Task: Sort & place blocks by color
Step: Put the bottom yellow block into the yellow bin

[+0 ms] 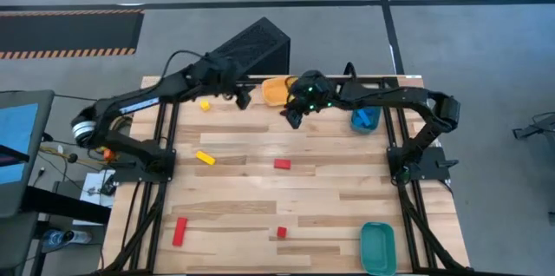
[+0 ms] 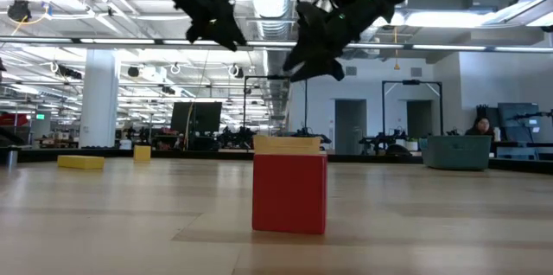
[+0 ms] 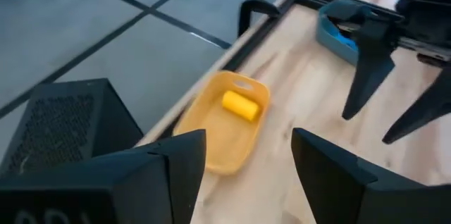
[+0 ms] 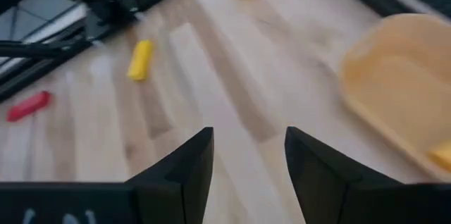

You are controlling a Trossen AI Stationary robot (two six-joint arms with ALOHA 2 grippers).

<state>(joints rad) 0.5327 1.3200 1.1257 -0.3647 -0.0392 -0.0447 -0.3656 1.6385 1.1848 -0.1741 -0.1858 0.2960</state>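
- The left gripper (image 1: 244,96) hangs above the far edge of the table (image 1: 260,202), just left of the orange tray (image 1: 276,90); in its wrist view its two fingers (image 3: 176,164) stand apart with nothing between them.
- The right gripper (image 1: 291,116) hovers just beside the orange tray on its near side; its fingers (image 4: 187,168) are also apart and hold nothing — only bare wood shows between them.
- One yellow block (image 3: 239,105) lies inside the orange tray.
- A small yellow cube (image 1: 205,105) sits on the far left part of the table, near the left gripper.
- A yellow bar (image 1: 205,158) lies on the left side, at mid-depth.
- A short red bar (image 1: 282,164) rests near the middle of the table; in the low view a red block fills the foreground.
- A red bar (image 1: 179,231) lies near the front left — a small red cube (image 1: 281,233) sits near the front, centre.
- A blue tray (image 1: 365,119) stands at the far right, under the right arm, and a teal tray (image 1: 377,247) at the front right corner.
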